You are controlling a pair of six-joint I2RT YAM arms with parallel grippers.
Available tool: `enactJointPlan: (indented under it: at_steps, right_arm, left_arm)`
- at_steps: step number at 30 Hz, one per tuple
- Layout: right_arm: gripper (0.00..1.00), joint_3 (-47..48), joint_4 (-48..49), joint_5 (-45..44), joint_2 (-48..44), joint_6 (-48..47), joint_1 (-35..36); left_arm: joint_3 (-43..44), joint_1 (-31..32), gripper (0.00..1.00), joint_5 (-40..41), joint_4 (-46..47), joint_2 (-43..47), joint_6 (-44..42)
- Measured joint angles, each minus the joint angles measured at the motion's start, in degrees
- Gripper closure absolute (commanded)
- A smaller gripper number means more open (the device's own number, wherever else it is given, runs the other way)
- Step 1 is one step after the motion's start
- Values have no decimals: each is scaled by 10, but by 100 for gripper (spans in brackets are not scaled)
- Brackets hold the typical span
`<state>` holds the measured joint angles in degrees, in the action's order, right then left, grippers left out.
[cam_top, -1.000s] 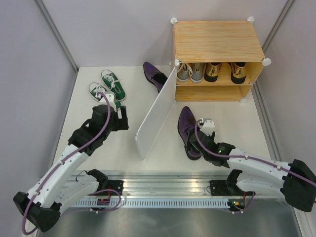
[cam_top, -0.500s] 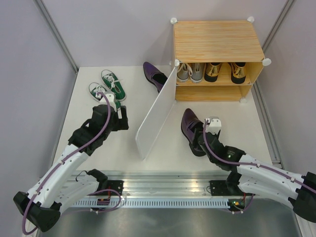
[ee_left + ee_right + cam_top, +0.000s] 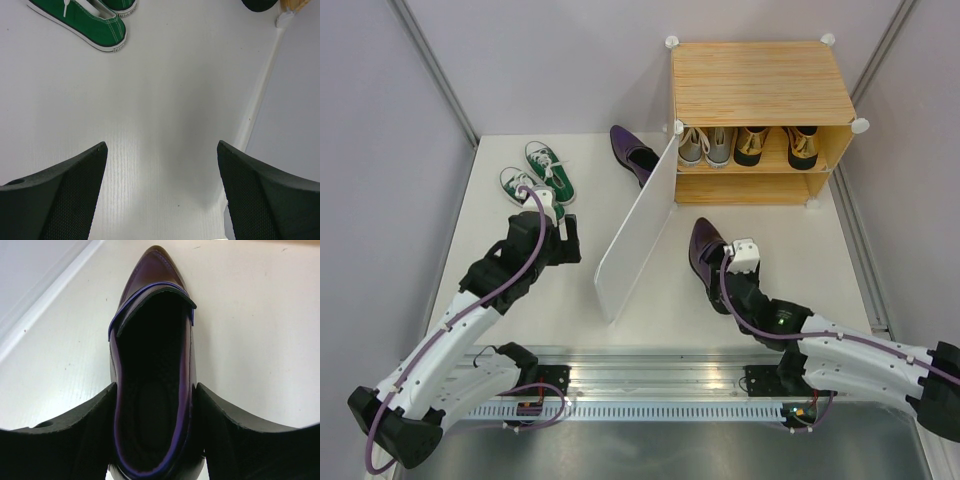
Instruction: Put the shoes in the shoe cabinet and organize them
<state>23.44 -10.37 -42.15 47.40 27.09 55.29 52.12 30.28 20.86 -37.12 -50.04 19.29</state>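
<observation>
I see white tabletop [image 3: 560,300], faint grain close up. Pale grey wall panels [image 3: 550,60] enclose three sides. Silver corner post [image 3: 435,70] at left. Slotted aluminium rail [image 3: 650,375] along near edge.

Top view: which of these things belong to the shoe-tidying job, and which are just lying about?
Part of the job: shoe cabinet, white door, grey sneakers and gold shoes on its upper shelf, green sneakers, near purple shoe, far purple shoe.
Just there: metal rail, table, grey walls.
</observation>
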Motion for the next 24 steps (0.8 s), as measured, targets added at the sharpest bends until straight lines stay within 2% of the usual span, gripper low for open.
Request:
enactJointPlan:
  at_steps: [9,10,12,13,15,16,19,22,24]
  right_arm:
    - [99,16,6,-69,53,-32,69]
    - [96,19,5,-69,54,-32,70]
    - [83,24,2,-71,57,-26,70]
    - [71,27,-3,-70,59,-17,70]
    - [52,32,-17,-68,60,2,70]
    - [38,35,-24,-66,60,9,70]
    - [22,55,-55,-50,64,37,67]
    - [11,78,-73,-18,78,59,59]
    - [9,84,-75,1,87,66,49]
  left_arm:
    - [0,0,8,0,0,0,-1]
    - [0,0,8,0,0,0,-1]
    - [0,0,8,0,0,0,-2]
    - [0,0,8,0,0,0,-1]
    - [0,0,8,0,0,0,-2]
    - [0,0,8,0,0,0,-2]
    - [0,0,8,-1,0,-1,-2]
    - [0,0,8,-1,0,-1,-2]
    - [0,0,8,-2,0,-1,-2]
